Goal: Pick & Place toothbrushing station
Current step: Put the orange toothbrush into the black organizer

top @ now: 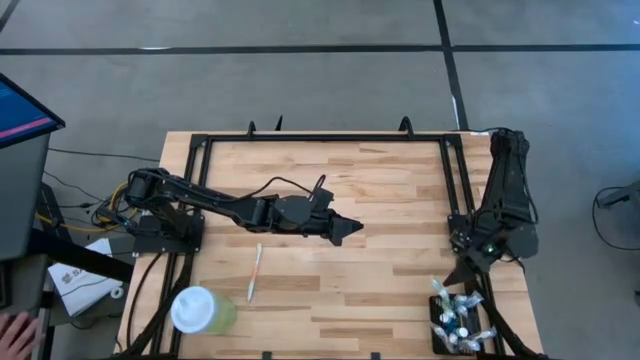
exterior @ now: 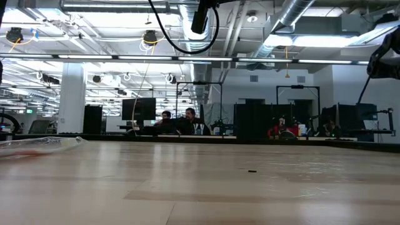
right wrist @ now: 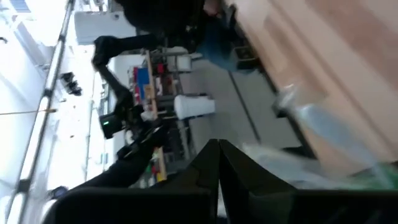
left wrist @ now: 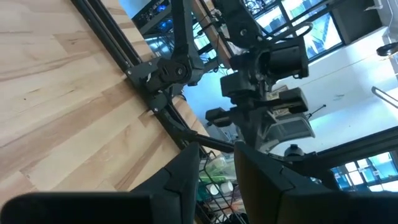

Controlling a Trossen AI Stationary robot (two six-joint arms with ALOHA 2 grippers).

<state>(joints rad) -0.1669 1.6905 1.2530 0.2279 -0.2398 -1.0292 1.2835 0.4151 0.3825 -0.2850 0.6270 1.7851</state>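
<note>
The toothbrushing station [top: 456, 322], a small black holder with several pale items standing in it, rests on the table's near right corner. My right gripper [top: 463, 269] [right wrist: 217, 148] hangs just beyond the station's far side, shut with nothing between its fingers. My left gripper [top: 349, 231] [left wrist: 216, 152] is held above the table's middle, pointing toward the right edge, open and empty. A white toothbrush [top: 254, 272] lies flat on the wood to the near left. A pale green cup with a white lid [top: 201, 310] stands near the front left edge.
A black metal frame [top: 325, 138] runs along the table's far edge and down both sides. Bare wood [top: 380, 290] lies between the toothbrush and the station. A person's hand [top: 14, 330] shows off the table's near left corner, beside a box [top: 80, 285].
</note>
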